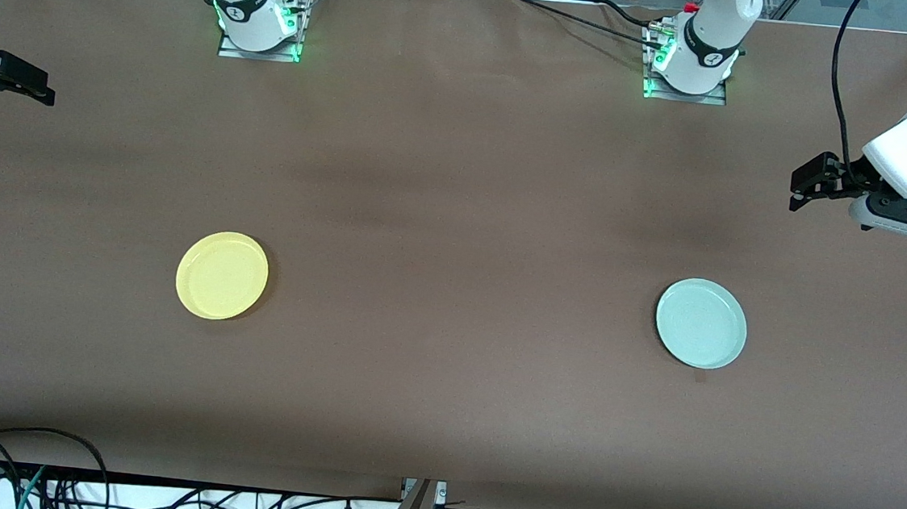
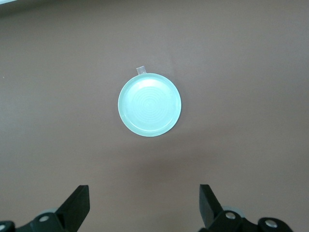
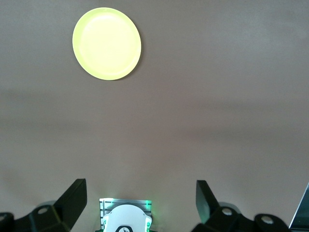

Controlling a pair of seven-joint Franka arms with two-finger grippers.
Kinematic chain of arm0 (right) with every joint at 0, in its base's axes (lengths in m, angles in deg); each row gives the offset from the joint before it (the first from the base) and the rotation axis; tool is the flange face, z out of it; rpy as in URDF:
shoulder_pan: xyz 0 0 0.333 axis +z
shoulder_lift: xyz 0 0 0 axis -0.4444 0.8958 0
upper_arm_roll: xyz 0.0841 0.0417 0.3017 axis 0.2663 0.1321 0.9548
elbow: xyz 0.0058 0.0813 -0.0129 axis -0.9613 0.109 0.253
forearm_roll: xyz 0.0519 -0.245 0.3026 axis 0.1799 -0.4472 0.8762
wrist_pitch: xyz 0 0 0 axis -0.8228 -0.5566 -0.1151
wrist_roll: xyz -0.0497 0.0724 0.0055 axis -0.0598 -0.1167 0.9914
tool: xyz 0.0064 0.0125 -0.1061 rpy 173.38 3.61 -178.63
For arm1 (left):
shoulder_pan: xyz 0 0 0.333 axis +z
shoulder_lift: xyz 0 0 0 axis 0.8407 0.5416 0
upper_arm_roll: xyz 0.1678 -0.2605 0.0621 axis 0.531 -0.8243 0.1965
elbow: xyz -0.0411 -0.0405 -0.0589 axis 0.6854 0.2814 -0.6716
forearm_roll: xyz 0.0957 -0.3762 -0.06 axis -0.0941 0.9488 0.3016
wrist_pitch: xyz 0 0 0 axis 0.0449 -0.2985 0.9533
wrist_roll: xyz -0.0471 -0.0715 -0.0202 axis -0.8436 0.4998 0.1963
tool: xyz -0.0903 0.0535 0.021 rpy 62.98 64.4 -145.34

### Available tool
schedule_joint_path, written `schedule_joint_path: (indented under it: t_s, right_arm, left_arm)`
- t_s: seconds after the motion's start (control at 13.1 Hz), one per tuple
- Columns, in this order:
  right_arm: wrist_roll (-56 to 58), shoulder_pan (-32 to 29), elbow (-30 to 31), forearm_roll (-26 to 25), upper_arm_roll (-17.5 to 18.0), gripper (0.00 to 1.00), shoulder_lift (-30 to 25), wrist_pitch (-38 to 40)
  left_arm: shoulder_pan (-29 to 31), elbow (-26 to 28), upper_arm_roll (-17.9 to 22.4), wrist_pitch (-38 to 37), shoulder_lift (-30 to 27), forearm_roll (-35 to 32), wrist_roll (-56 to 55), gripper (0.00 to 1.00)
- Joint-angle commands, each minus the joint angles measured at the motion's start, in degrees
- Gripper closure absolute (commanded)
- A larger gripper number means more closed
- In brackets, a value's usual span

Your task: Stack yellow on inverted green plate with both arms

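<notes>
The yellow plate (image 1: 222, 275) (image 3: 106, 43) lies flat on the brown table toward the right arm's end. At the left arm's end the pale green plate (image 1: 701, 322) (image 2: 150, 104) lies flat too, with faint rings on its upper face. Both plates are about equally near the front camera and far apart. My left gripper (image 1: 797, 188) (image 2: 145, 191) hangs open and empty over the table's left-arm end, well away from the green plate. My right gripper (image 1: 41, 91) (image 3: 141, 186) hangs open and empty over the table's edge at the right arm's end.
The right arm's base (image 1: 260, 17) (image 3: 125, 217) and the left arm's base (image 1: 691, 63) stand along the table's back edge. A small pale tab (image 2: 140, 70) lies beside the green plate. Cables (image 1: 79, 484) run below the table's front edge.
</notes>
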State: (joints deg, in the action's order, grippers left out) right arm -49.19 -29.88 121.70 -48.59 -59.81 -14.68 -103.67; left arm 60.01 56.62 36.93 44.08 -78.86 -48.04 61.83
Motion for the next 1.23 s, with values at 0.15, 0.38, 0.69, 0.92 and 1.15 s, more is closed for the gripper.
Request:
schedule_joint_path:
  t_s: [0.15, 0.38, 0.69, 0.92, 1.15]
  right_arm:
    - [0.86, -0.46, -1.29, 1.08, 0.06, 0.0, 0.55, 0.52]
    - [0.86, -0.46, -1.29, 1.08, 0.06, 0.0, 0.55, 0.52]
    - [0.86, -0.55, -1.29, 1.08, 0.06, 0.0, 0.55, 0.52]
    - [0.78, -0.46, -1.29, 1.08, 0.06, 0.0, 0.55, 0.52]
    - [0.86, -0.55, -1.29, 1.08, 0.06, 0.0, 0.55, 0.51]
  left_arm:
    - [-0.16, -2.23, -0.2, -1.64, 0.98, -1.12, -0.29, 0.0]
    - [-0.07, -2.76, -0.11, -1.64, 1.07, -1.29, -0.3, 0.0]
    - [-0.51, -2.94, -0.29, -5.57, 3.35, -0.78, -0.38, 0.0]
    - [-0.51, -3.03, -0.12, -6.21, 4.75, -1.55, -0.12, 0.0]
    - [-0.08, -4.17, -0.11, -5.68, 9.14, -1.48, 0.06, 0.0]
